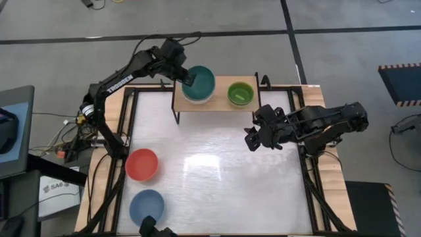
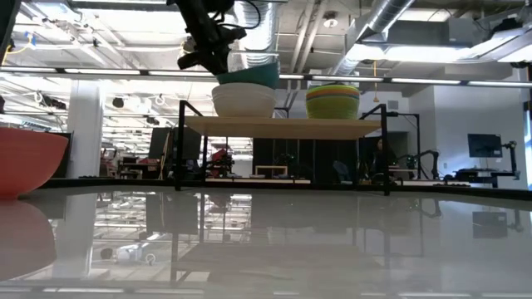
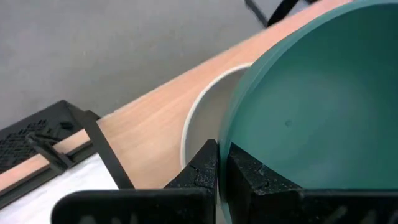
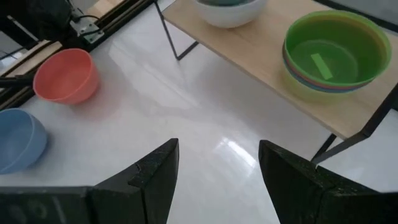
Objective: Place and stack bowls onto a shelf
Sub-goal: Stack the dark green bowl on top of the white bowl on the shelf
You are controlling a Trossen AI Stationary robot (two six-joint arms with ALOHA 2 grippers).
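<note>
A teal bowl (image 1: 201, 83) sits tilted in a cream bowl (image 2: 243, 100) at the left end of the wood-topped shelf (image 2: 283, 126). My left gripper (image 1: 190, 78) is shut on the teal bowl's rim. On the shelf's right part, a green bowl (image 1: 240, 93) tops a stack of other colours (image 2: 332, 104). A red bowl (image 1: 142, 164) and a blue bowl (image 1: 146, 206) stand on their bases on the table near its left edge. My right gripper (image 1: 252, 139) hangs open above the table in front of the shelf's right end, touching nothing. My left gripper pinches the teal bowl's rim (image 3: 239, 140) on its left side, one finger inside the bowl and one outside. The fingers (image 3: 202, 168) come slanting down from the far left. The bowl is tilted, its lower part inside the cream bowl (image 3: 198, 121).
The shelf's thin black legs (image 4: 180, 46) stand on the white table. Black rails (image 1: 125, 131) run along the table's left and right sides. Open table surface (image 1: 217, 178) lies between the shelf and the near edge.
</note>
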